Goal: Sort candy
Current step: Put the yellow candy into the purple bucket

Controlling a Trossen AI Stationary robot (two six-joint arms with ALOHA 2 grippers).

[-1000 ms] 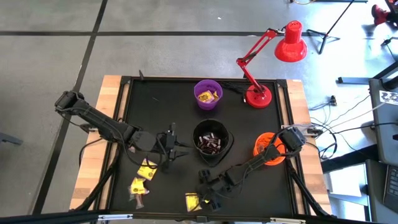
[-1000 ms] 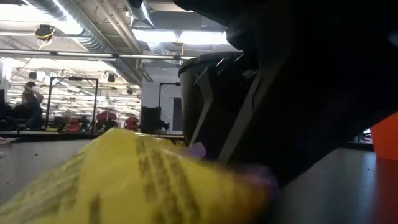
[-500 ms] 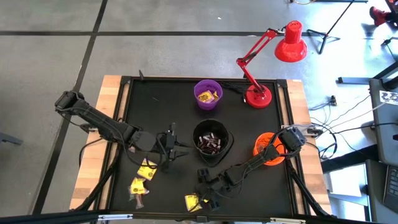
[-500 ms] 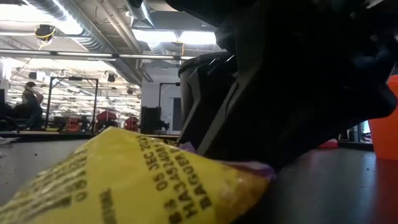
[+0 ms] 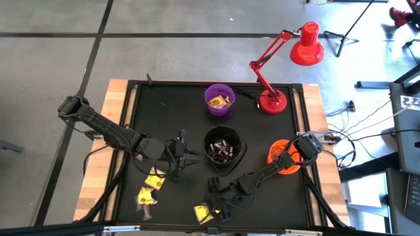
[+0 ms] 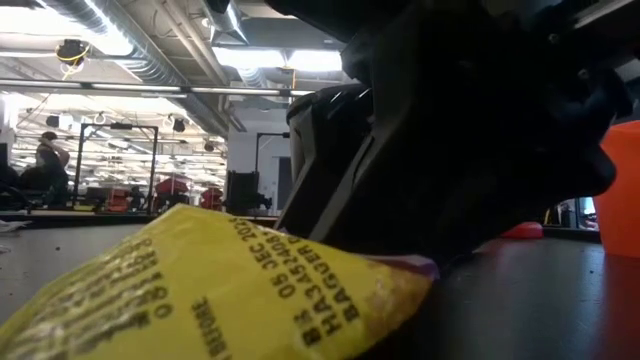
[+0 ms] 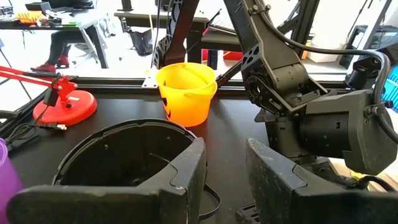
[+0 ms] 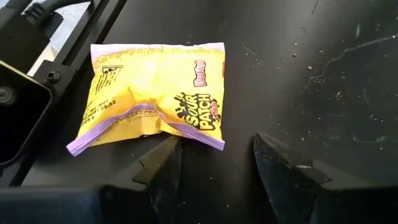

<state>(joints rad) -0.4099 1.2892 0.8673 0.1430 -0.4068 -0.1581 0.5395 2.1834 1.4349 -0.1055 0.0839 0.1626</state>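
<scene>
Candy (image 5: 222, 152) already fills the black bowl (image 5: 225, 148) and purple bowl (image 5: 219, 99), while a yellow packet (image 8: 153, 94) at the table's (image 5: 164, 105) six o'clock awaits the right hand (image 8: 216, 163), open and empty, the left hand (image 7: 222, 165) narrowly parted, empty.

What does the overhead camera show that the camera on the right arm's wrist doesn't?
Only the high view shows the purple bowl, black bowl, orange bowl, red lamp, other yellow candy packets and the left gripper, empty near the black bowl. Only the right wrist view shows the packet's print and the open right gripper just short of it. Both show that yellow candy packet on the black table.
</scene>
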